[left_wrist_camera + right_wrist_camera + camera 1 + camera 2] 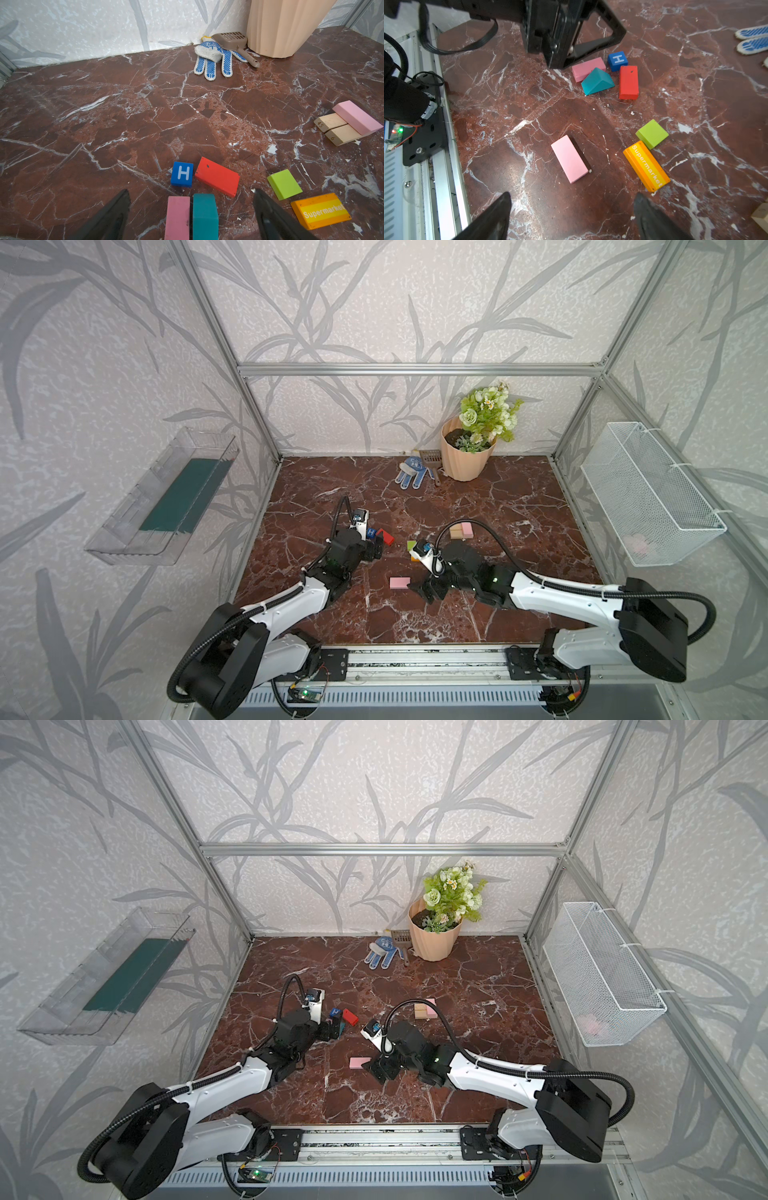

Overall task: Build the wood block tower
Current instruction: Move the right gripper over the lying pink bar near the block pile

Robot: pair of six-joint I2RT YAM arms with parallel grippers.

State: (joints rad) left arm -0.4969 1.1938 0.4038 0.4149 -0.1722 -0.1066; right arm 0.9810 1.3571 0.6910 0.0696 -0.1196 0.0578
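Observation:
My left gripper (191,192) stands open low over the marble, a pink block (177,217) and a teal wedge (204,216) lying side by side between its fingers. Just beyond them are the blue H cube (182,174) and a red block (217,176). My right gripper (572,195) is open and empty, a little short of a flat pink block (569,159). Lime green (652,133) and orange (646,165) blocks lie beside it. Two tan blocks with a pink one across them form a low stack (461,530).
A peach flowerpot (465,456) stands at the back wall with a dotted glove (409,475) and a scoop (430,460) beside it. A wire basket (648,493) hangs on the right wall, a clear tray (166,497) on the left. The arms' rail (415,659) runs along the front edge.

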